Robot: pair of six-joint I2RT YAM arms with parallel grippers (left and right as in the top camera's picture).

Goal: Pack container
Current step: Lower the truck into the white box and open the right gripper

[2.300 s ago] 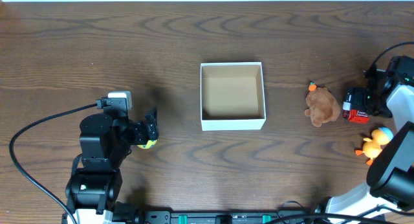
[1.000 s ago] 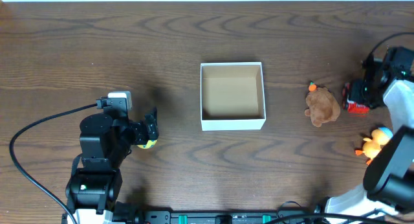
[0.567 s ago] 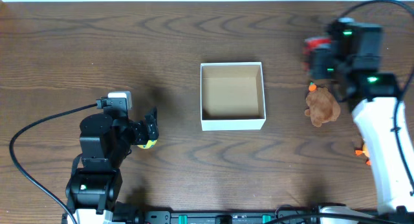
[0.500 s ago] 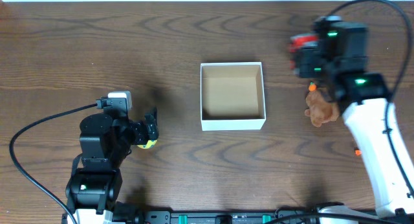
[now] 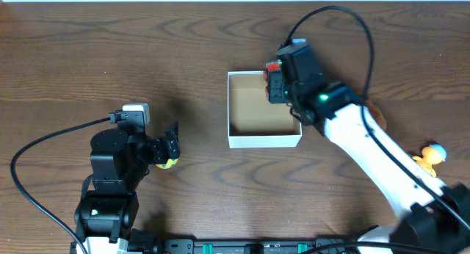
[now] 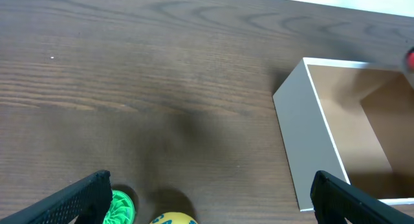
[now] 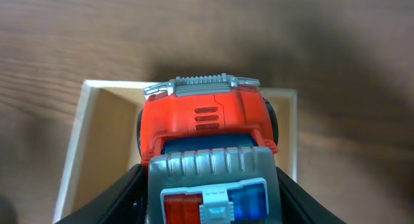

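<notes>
The left arm (image 5: 117, 155) sits parked exactly as in every earlier frame. Its jaws are spread wide over the bare desk (image 6: 129, 75), and a yellow-green ball (image 6: 174, 218) lies just beneath them, ungripped. The container (image 5: 264, 141) stands mid-desk with its open top up, and I see nothing lying on its tan floor. The right arm (image 5: 360, 136) reaches over the container's back right corner, jaws clamped on a red toy truck (image 7: 207, 127) that hangs above the rim.

I judge this to be the carry-and-drop step for the first toy. Next I need to bring the truck fully inside the walls, lower it and release it.

About two seconds ago this arm was at the far right edge beside the truck; it has since swung across. A brown plush (image 5: 374, 111) is now mostly hidden under the arm. An orange toy (image 5: 428, 157) waits at the far right.
</notes>
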